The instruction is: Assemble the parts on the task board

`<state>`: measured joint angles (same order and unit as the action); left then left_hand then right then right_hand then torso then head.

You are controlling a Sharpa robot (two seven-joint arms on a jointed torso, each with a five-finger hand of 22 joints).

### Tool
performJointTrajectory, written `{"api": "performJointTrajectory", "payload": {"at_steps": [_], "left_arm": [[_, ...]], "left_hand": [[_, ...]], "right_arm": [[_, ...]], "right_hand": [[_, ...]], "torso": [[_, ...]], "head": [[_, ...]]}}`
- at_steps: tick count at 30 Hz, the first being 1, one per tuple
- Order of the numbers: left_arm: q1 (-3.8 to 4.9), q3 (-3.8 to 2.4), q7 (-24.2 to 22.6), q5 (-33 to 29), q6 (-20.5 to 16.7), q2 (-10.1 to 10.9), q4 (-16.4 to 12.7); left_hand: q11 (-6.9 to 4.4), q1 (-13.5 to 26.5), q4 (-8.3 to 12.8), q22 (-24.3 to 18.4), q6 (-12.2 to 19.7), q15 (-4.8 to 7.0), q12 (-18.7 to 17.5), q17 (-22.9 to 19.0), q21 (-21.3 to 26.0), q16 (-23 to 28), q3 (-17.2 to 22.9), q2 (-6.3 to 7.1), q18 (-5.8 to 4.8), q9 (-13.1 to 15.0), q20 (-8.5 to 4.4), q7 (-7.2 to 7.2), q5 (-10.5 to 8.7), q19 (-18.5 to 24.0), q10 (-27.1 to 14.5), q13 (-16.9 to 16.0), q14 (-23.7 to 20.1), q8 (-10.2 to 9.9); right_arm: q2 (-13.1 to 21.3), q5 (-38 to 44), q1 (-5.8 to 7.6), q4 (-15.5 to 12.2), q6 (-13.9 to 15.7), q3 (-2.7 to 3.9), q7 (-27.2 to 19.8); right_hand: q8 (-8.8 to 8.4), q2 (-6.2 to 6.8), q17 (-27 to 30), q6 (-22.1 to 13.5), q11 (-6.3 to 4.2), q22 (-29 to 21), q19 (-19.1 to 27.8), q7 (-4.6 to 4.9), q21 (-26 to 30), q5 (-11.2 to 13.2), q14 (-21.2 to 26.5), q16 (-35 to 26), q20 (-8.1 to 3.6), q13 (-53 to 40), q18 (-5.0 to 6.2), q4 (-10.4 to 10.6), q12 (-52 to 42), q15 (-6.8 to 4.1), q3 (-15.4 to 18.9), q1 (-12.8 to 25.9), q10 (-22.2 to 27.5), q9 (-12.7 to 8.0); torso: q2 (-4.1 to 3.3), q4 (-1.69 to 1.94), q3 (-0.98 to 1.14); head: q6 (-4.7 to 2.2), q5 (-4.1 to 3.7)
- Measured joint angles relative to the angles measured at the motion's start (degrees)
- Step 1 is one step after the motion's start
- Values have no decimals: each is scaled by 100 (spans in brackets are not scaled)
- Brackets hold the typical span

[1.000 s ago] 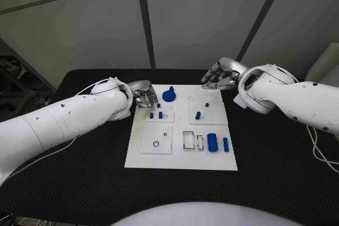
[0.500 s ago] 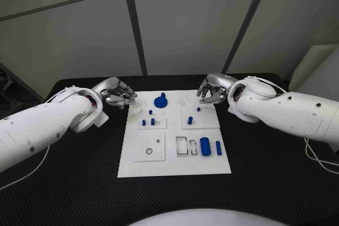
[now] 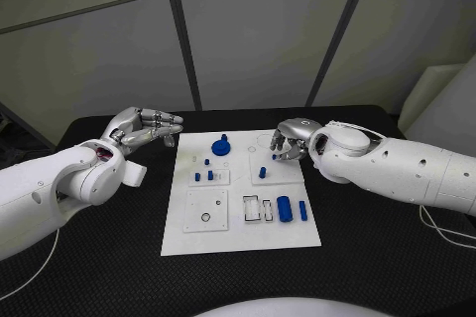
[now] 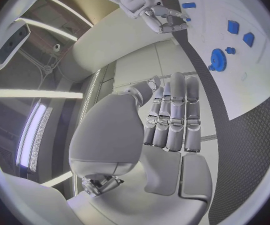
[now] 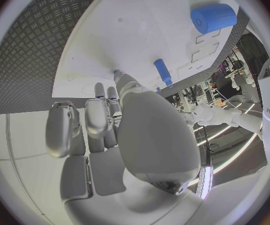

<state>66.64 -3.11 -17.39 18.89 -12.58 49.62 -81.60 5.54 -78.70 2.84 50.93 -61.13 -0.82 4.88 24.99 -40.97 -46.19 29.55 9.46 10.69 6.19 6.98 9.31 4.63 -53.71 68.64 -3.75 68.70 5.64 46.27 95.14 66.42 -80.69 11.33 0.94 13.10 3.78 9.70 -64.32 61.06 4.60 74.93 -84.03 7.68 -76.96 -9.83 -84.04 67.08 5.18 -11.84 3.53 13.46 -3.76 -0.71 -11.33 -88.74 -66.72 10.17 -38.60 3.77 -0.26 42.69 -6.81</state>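
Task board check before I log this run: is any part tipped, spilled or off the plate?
Nothing stands out. The task board lies flat, its blue parts all on it; neither the left hand nor the right hand holds one.

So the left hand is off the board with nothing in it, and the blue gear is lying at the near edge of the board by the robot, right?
Not quite. In the head view the blue gear sits at the far end of the task board, away from the robot. The rest holds: the left hand is off the board, its fingers holding nothing.
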Motion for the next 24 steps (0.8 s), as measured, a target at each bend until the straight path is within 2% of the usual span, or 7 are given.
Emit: {"api": "performJointTrajectory", "payload": {"at_steps": [9,15,17,20,22,24], "left_arm": [[-44,2,-278,-522,56,92,-97],[-53,2,-336,-639,58,93,-88],[-53,2,-339,-664,58,91,-83],[-57,2,-340,-690,58,87,-78],[-58,2,-340,-701,58,86,-74],[-58,2,-339,-711,58,86,-71]], "left_hand": [[0,6,17,-7,-21,0,0,-12,22,26,-17,-7,0,-5,0,-21,0,0,0,0,0,0],[-20,-31,38,-17,-23,0,0,-45,58,69,-37,-44,0,-5,0,-21,45,0,20,1,0,0],[-20,-31,40,-16,-62,0,0,-54,66,93,-40,-43,0,-5,0,-21,67,0,20,-3,0,0],[-20,-32,40,-16,-62,0,0,-54,66,93,-40,-43,0,-4,0,-21,67,-1,20,-5,0,0],[-32,-32,40,-16,-62,0,0,-56,66,93,-40,-43,0,-4,0,-21,67,-1,32,-5,0,0],[-41,-55,57,-16,-61,0,0,-60,66,92,-57,-66,0,-4,0,-21,92,-1,41,-5,0,0]], "right_arm": [[-22,135,-30,-54,-89,-2,2],[-52,163,-35,-67,-119,-2,-8],[-66,169,-35,-57,-144,-2,-9],[-88,174,-36,-45,-188,-2,-10],[-101,178,-36,-42,-219,-1,-10],[-110,181,-36,-40,-253,8,-10]], "right_hand": [[0,-2,-35,65,0,0,16,13,-47,-26,0,47,16,76,1,-64,0,0,-63,-1,0,-13],[0,-155,-89,197,-62,-1,16,-32,-139,-37,0,149,16,159,1,-146,0,0,-233,-155,-66,-19],[23,-205,-111,238,-52,-1,16,-54,-161,-49,0,162,16,183,1,-197,0,0,-292,-205,-121,-19],[37,-270,-139,339,-101,-1,16,-75,-236,-49,0,198,16,221,1,-287,0,0,-382,-267,-209,-21],[36,-328,-140,392,-104,-1,16,-63,-275,-48,0,220,16,242,1,-338,0,0,-432,-251,-271,-21],[43,-350,-136,432,-107,-1,16,-88,-315,87,0,220,16,275,1,-411,0,0,-562,-273,-336,-21]], "torso": [[-1,-13,10],[-1,-14,12],[-1,-14,12],[-1,-14,11],[-1,-14,11],[-1,-14,10]], "head": [[12,32],[23,28],[27,20],[31,15],[36,15],[44,18]]}}
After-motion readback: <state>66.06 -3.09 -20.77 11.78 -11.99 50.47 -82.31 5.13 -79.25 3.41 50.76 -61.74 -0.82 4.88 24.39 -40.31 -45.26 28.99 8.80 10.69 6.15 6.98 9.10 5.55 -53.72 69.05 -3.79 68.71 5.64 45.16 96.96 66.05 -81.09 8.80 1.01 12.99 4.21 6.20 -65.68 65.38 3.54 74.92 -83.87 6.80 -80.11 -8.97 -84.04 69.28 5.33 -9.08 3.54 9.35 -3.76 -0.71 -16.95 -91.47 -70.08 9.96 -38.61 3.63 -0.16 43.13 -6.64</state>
